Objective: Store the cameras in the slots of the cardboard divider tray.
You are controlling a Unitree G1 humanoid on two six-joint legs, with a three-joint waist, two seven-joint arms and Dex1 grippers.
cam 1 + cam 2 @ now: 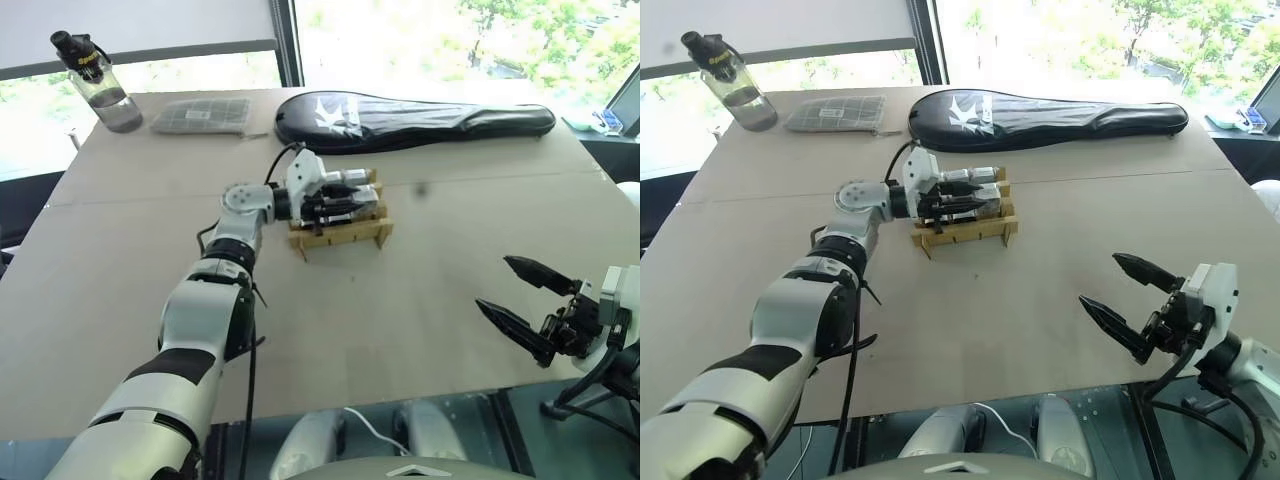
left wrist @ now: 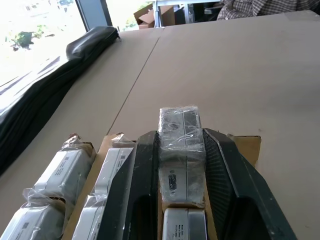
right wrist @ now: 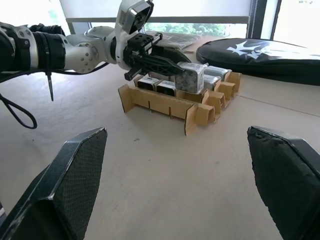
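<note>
The cardboard divider tray (image 1: 345, 238) stands at mid-table, and several plastic-wrapped silver cameras (image 2: 60, 175) sit in its slots. My left gripper (image 2: 181, 136) reaches in from the left, nearly level, and is shut on one more wrapped camera (image 3: 191, 77). That camera hangs right over the tray's right-hand side, in line with another camera (image 2: 182, 225) that sits in a slot. I cannot tell whether its lower end is inside a slot. My right gripper (image 1: 1102, 280) is open and holds nothing, well apart from the tray near the table's front right edge.
A long black racket bag (image 1: 400, 120) lies across the far side behind the tray. At the far left stand a water bottle (image 1: 100, 85) and a grey flat gridded pack (image 1: 200, 115). The table's front edge (image 1: 400, 402) runs close below my right gripper.
</note>
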